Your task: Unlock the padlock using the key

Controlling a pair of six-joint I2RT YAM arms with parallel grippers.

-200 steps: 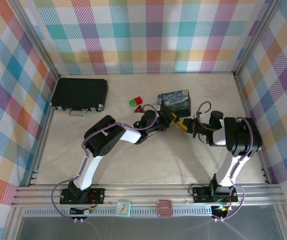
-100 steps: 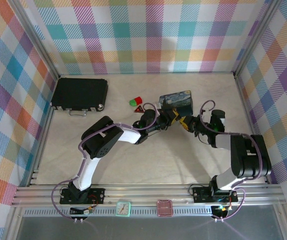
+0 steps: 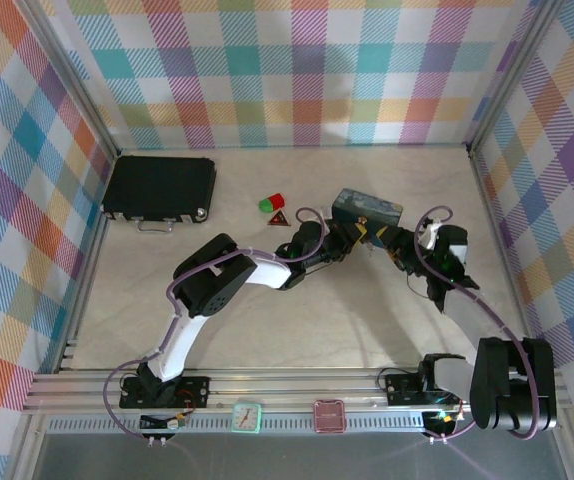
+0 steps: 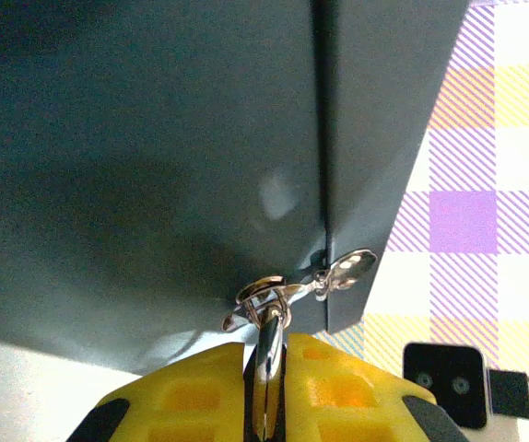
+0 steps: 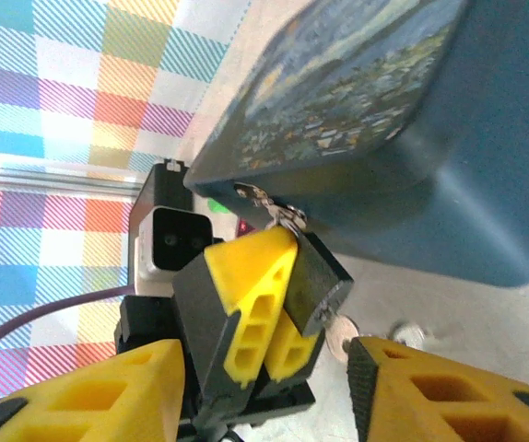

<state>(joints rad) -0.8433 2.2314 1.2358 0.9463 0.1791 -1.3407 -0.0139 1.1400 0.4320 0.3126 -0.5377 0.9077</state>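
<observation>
The dark padlock [image 5: 318,276] hangs by its silvery shackle [image 4: 266,296] from the latch of the blue painted tin [image 3: 367,210] [image 5: 366,120]. My left gripper [image 4: 266,354] [image 3: 351,237] is shut on the padlock's shackle, its yellow fingers [image 5: 246,295] pressed on either side. The key's pale round head [image 5: 341,343] shows just below the padlock's bottom; I cannot tell whether it is inserted. A second silvery piece [image 5: 410,333] hangs beside it above the table. My right gripper [image 5: 260,378] [image 3: 389,243] is open, its fingers spread either side of the padlock and touching nothing.
A black case [image 3: 160,187] lies at the back left. Red and green blocks [image 3: 271,203] and a small red-and-black triangle [image 3: 279,218] sit left of the tin. Checked walls enclose the table on three sides.
The tin has slid right and turned. Both grippers moved right with it, the left still holding the padlock. The right arm's elbow swung out toward the near right.
</observation>
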